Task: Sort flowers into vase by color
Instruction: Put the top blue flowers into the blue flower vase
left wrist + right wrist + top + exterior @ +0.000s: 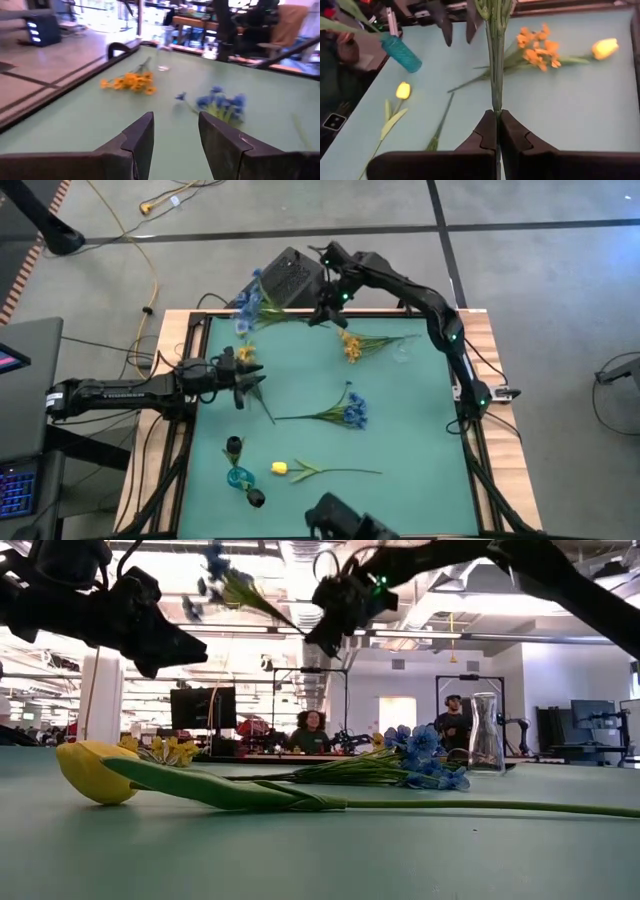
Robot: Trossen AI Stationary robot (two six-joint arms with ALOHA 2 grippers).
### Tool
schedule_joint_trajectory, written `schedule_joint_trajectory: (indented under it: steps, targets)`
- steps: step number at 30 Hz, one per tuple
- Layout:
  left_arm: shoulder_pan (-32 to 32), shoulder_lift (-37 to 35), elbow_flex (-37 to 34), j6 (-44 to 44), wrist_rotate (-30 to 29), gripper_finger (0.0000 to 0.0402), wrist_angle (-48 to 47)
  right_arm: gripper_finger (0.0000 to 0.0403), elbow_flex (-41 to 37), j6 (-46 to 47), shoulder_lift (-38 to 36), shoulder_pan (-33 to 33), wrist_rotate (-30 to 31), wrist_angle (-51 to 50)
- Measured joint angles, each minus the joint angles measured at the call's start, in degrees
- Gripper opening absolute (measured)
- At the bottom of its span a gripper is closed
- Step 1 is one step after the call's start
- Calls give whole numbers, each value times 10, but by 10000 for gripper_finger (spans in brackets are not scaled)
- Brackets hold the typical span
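We note the right claw (322, 310) near the far edge of the table (420, 430), raised, pressed together on the green stem of a blue flower (250, 305); the right wrist view shows the fingers (485, 132) closed flat on the stalk (495, 75). The blossom hangs out past the far left corner, well off the surface.

The left claw (245, 383) hovers at the table's left side, fingers spread and holding nothing, as the left wrist view confirms (172, 135).

Still lying on the table: an orange cluster (352, 345) towards the far side, a blue cluster (352, 412) near the middle, and a yellow tulip (280, 468) nearer the front. A clear glass vase (485, 735) stands at the far right; a teal vase (238, 476) sits near the front left, and the dark items beside it are too small for us to identify.

Handling judgement: these stems look thin, light and springy, head-heavy, so a held flower droops and swings. We would grip mid-stem or lower, not the soft blossom, which would crush or slip. The glass vase appears light and tippable; stems should enter it from above, gently.
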Motion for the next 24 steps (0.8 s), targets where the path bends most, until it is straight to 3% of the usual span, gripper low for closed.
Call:
schedule_joint_trajectory:
  steps: [6, 11, 17, 24]
  targets:
    - [0, 0, 0, -19, 42, 143, -14, 27, -7, -16, -11, 4, -22, -35]
    - [-12, 0, 0, -22, 24, 143, -45, 27, -107, -37, -26, -13, -103, -26]
    - [-32, 0, 0, -14, -24, 143, -46, 27, -256, 22, -72, 14, -105, 188]
    - [-37, 0, 0, 11, -101, 143, -20, 27, -303, 164, -94, 32, -71, 436]
